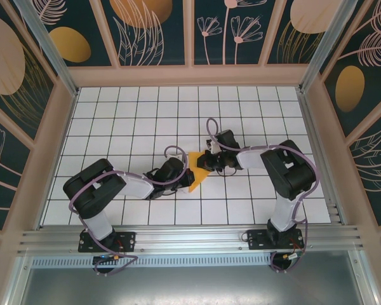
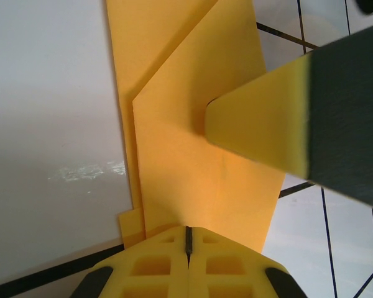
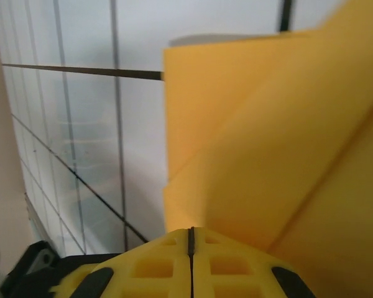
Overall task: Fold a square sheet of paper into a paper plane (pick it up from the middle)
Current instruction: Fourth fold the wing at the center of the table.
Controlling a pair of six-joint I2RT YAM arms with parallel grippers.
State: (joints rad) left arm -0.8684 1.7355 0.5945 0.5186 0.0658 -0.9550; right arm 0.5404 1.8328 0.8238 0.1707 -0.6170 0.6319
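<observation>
Left gripper (image 1: 188,175): yellow fingers pressed together, seam closed tight in its wrist view (image 2: 188,234). Tips sit at the near edge of the thin orange-yellow paper sheet (image 2: 193,180); cannot tell whether any paper is caught between them.

Right gripper (image 1: 208,163): fingers likewise pressed together (image 3: 191,236), paper directly beyond the tips. One blunt yellow-padded finger (image 2: 261,127) of this gripper bears down on the sheet's upper layer, seen from the left wrist.

Paper (image 1: 199,179): partly folded, layered. A diagonal flap edge crosses the top layer, and a small corner of a lower layer pokes out at the left side near the left fingertips. From the right wrist (image 3: 267,155), slanted fold lines run across it. Sheet lies on the table, near the middle of the work area, between the two grippers.

Surroundings: white tiled tabletop with dark grid lines (image 1: 133,121). Both arms bend inward from their bases, purple cables (image 1: 178,151) looping along them. Dark teal wall panels with pale plant motifs (image 1: 152,32) enclose the table.
</observation>
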